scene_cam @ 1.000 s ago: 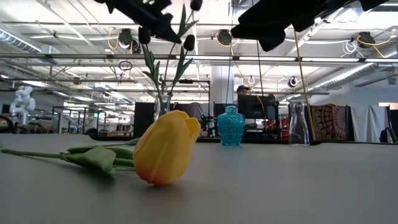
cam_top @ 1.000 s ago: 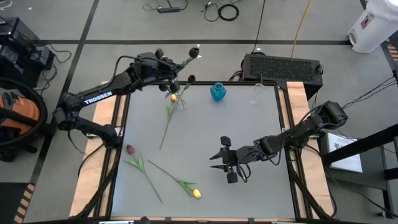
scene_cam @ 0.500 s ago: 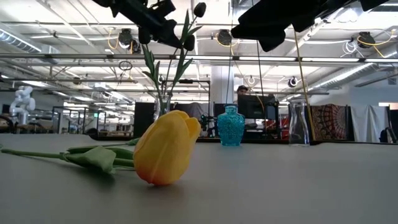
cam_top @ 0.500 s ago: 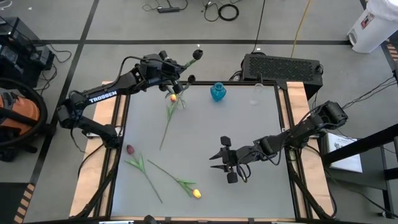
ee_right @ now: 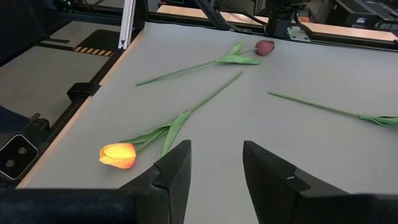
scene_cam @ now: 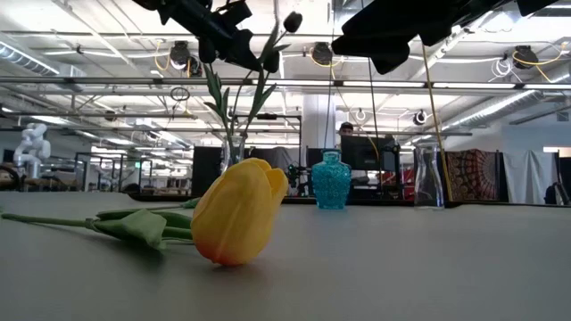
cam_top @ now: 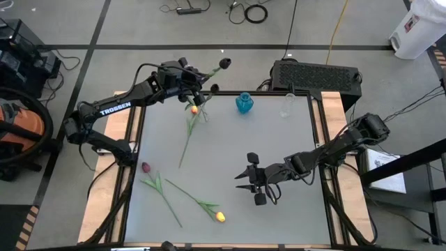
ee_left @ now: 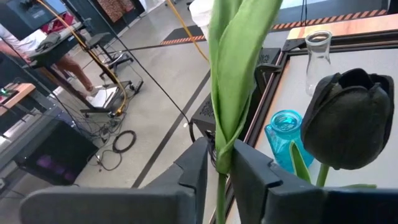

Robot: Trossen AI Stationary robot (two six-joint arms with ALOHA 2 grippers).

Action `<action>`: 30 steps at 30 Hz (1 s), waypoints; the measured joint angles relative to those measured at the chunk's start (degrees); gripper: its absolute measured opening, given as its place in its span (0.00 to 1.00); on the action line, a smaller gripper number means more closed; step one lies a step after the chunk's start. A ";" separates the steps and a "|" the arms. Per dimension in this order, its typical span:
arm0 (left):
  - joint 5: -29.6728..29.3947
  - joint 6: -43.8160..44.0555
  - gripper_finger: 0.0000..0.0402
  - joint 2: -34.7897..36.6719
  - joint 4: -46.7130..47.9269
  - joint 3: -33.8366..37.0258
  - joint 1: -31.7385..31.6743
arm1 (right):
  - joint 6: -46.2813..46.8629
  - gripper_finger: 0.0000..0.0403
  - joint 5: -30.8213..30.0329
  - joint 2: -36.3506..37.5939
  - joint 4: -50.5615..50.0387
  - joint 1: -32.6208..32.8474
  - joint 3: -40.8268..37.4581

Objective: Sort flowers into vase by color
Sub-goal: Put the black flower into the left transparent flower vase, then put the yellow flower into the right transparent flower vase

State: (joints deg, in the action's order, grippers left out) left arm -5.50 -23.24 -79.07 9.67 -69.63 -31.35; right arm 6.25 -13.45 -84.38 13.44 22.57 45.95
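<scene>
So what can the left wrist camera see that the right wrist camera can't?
Only the left wrist view shows the black tulip head, the blue glass vase, the clear glass bottle and a green stem between the left gripper fingers. Only the right wrist view shows the yellow tulip and dark red tulip lying flat. Both share the grey tabletop.
</scene>
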 joint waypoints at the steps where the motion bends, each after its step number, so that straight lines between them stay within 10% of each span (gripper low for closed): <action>1: 0.00 0.00 0.18 0.00 0.00 0.00 0.00 | 0.01 0.34 0.00 0.00 0.00 0.00 0.00; 30: -4.66 -0.17 0.20 3.22 0.10 0.09 3.04 | 0.19 0.34 0.02 0.01 -0.01 -0.02 0.00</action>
State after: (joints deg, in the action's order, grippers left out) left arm -10.16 -23.41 -75.85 9.77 -69.54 -28.32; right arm 6.44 -13.43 -84.37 13.42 22.55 45.95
